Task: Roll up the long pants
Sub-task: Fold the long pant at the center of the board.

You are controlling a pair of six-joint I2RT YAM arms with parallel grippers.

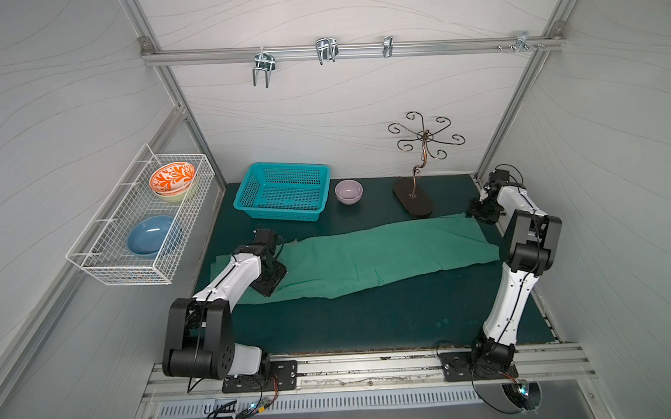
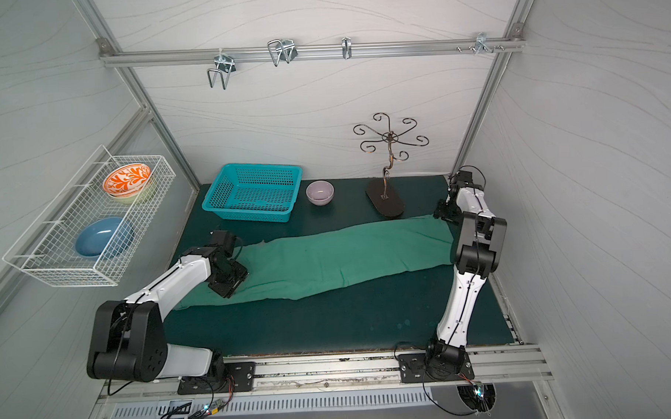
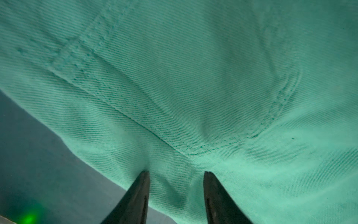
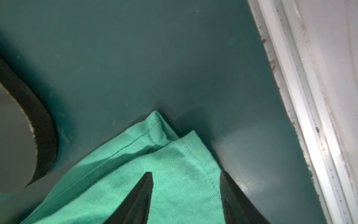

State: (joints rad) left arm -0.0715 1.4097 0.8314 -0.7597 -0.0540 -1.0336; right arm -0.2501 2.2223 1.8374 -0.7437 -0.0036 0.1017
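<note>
White panelled walls (image 1: 323, 122) close in a dark teal mat (image 1: 368, 324), and the pants (image 1: 366, 255) lie flat on it, folded into one long band. That band's long axis runs from one pair of jaws to the other. It slants a little, so the end under the right arm sits farther back, close to the foot of a metal stand (image 1: 412, 202).

The left gripper (image 3: 176, 173) hangs just above the wide end, jaws apart and clamped on nothing. Cloth with a curved pocket seam (image 3: 280, 100) spreads ahead of and beneath both tips, and the band's edge lies off to one side of them. The right gripper (image 4: 186, 174) is at the opposite end, jaws also apart and empty. One finger (image 4: 143, 194) is over the cloth and the other is right at the stitched side edge. The hem corner (image 4: 157, 116) is just ahead of the tips, with bare mat beyond.

Each arm is nearer one end, and neither is nearer the middle. Rolling will likely travel along the long axis, so the right jaws, straddling the hem end, look best placed to pinch and turn the first fold toward the left jaws. No roll has begun yet.
</note>
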